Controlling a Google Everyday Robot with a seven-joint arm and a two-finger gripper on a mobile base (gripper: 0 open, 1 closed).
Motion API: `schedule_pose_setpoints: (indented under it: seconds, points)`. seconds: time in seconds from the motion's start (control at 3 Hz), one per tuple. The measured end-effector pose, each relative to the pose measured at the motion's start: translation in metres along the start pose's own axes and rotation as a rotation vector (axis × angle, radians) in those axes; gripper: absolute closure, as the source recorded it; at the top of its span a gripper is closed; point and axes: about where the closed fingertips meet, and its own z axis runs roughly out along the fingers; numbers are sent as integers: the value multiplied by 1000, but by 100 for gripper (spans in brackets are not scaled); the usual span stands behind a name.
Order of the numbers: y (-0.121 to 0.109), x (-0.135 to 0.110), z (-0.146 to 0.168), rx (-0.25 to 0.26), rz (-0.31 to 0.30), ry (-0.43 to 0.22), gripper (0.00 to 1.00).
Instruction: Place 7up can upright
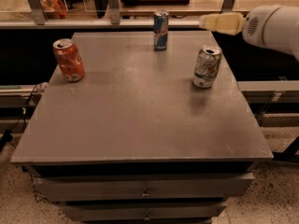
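Gripper (205, 22) is hovering empty at upper right, its opening impossible to tell, while the silvery-white, green-lettered 7up can (207, 66) is standing upright below, untouched.

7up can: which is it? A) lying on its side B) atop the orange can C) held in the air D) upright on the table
D: the 7up can stands upright on the table; the gripper is above it, not touching.

Dim, warm light here: grey desk (140, 125) over drawers (145, 185), speckled floor (280, 195), metal rail (117, 24) behind; gripper (205, 22) hangs upper right, above the desk's far corner.
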Motion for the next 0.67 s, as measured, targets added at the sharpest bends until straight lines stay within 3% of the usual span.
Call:
schedule_pose_setpoints:
  seconds: [0.33, 0.67]
  points:
    - [53, 73, -9, -116, 68, 109, 0]
    - [57, 74, -11, -121, 127, 114, 0]
